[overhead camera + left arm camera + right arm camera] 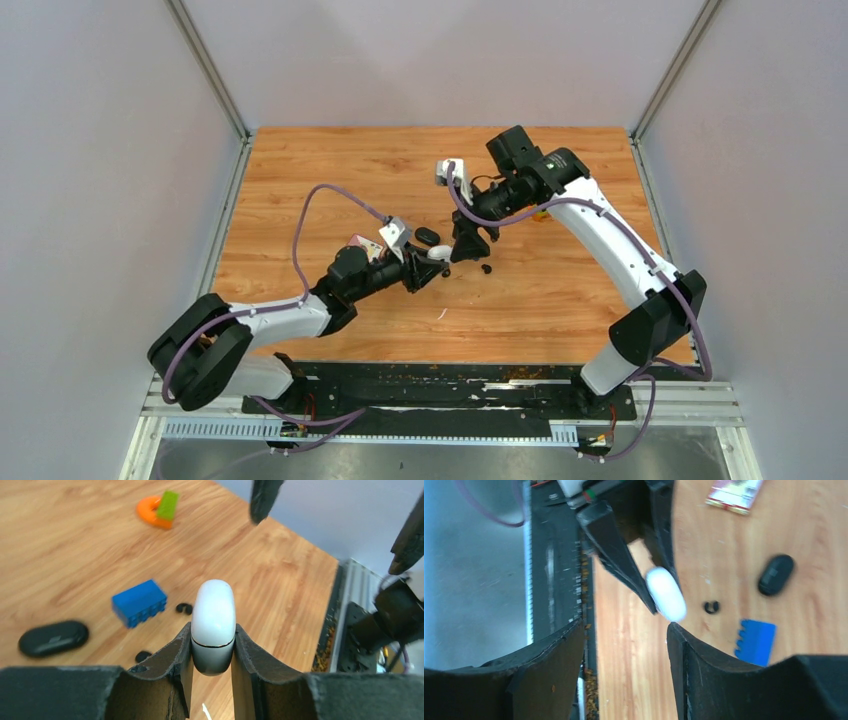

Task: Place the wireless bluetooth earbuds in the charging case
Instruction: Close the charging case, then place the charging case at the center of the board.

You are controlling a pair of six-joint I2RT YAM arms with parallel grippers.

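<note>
Left wrist view: a white charging case (213,605) is clamped in the left gripper (212,632). The right gripper (625,627) is held partly open, empty. A black earbud (184,608) is seen beside the blue block (139,602).

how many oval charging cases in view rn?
2. A white oval charging case is clamped in the left gripper; a black oval charging case lies on the wooden table, left of the blue toy block in the left wrist view. Others may be hidden.
</note>
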